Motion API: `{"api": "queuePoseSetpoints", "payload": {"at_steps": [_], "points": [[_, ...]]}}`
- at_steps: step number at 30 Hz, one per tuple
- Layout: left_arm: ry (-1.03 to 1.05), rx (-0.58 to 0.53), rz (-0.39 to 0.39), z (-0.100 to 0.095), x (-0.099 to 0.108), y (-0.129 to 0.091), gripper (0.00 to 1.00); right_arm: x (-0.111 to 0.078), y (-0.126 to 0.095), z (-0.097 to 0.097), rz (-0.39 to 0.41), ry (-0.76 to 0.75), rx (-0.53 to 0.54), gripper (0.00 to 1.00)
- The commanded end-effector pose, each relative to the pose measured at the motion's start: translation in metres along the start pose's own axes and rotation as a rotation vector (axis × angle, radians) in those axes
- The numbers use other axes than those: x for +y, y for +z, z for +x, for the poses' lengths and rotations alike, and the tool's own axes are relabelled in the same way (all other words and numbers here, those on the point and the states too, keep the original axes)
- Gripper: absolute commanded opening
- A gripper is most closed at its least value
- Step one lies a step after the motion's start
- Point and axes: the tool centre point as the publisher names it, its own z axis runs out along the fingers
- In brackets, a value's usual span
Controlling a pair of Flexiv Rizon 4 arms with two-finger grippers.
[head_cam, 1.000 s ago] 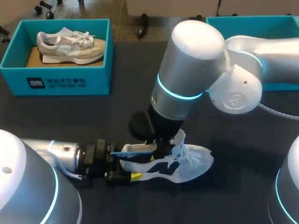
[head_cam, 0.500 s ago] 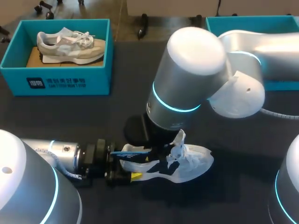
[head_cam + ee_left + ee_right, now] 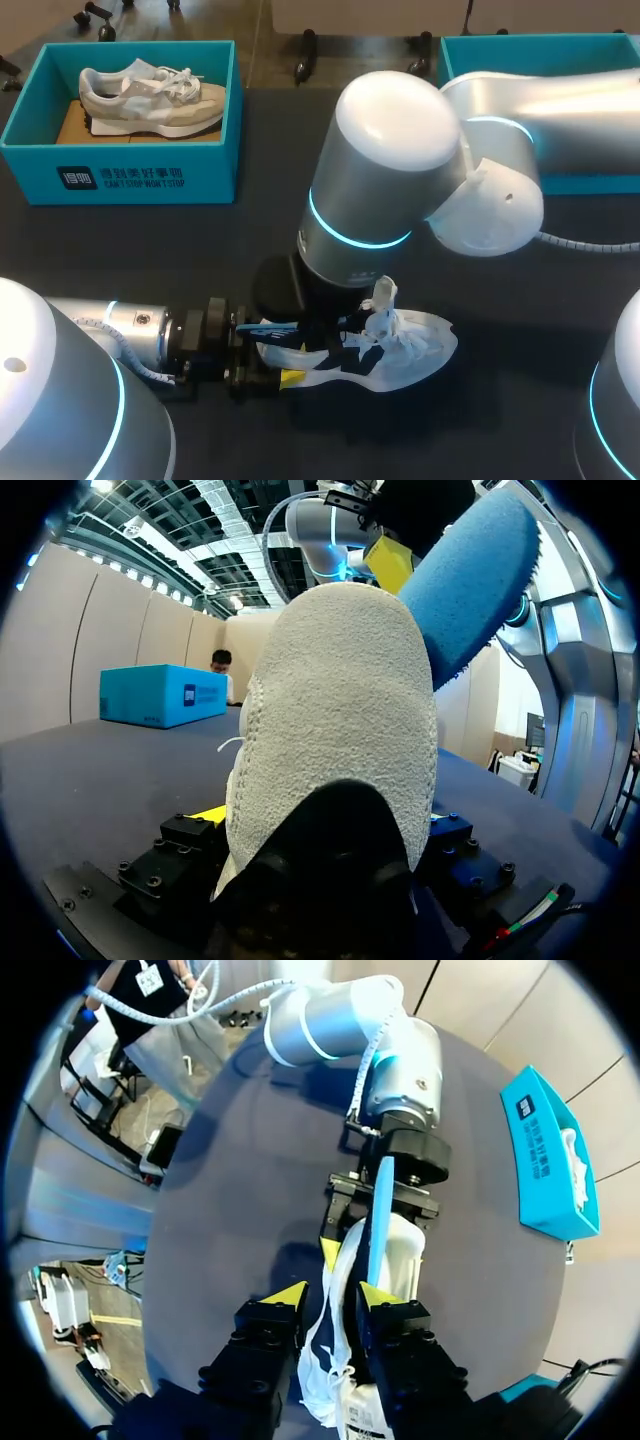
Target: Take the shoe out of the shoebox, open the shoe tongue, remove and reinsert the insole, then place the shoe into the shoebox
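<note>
Plainly the shoe (image 3: 405,350) — a white mesh sneaker with dark panels — is out of any box and rests on the dark table (image 3: 150,250), with its toe toward the robot's right. Its heel sits in the left gripper (image 3: 272,356), whose fingers press it from both sides. The blue insole (image 3: 470,580) juts up and back out of the collar, above the heel. The right gripper (image 3: 333,1295) stands over the collar from above; it is closing but does not clamp the insole yet.

The shoe looks light, with a soft upper that would fold under a pinch, so the firmer heel seems the sound place to hold. The insole appears to be thin, bendy foam. It would likely buckle if shoved, so it is better held near its heel end and fed in toe first.

The tabletop looks matte. At its far edge, well apart from the shoe, a teal shoebox (image 3: 120,175) holds a grey sneaker (image 3: 150,95). A second teal box (image 3: 590,60) is partly hidden behind the right arm.
</note>
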Motion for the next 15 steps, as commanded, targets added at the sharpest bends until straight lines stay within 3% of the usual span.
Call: {"api": "queuePoseSetpoints", "payload": {"at_steps": [1,8,9,12,15], "points": [[0.001,-0.003,0.002,0.0,0.002,0.0,0.0,0.0,0.009,-0.003,-0.005,0.003,0.006,0.29],[0.001,-0.003,0.002,0.0,0.002,0.0,0.0,-0.004,0.014,-0.01,-0.009,0.025,0.009,0.24],[0.001,-0.003,0.002,0.0,0.002,0.0,0.0,-0.005,0.014,-0.011,-0.01,0.032,0.006,0.22],[0.001,-0.003,0.002,0.0,0.002,0.0,0.0,-0.008,0.013,-0.016,-0.015,0.045,-0.001,0.0],[0.001,-0.003,0.002,0.0,0.002,0.0,0.0,-0.009,0.011,-0.018,-0.019,0.051,-0.005,0.0]]}}
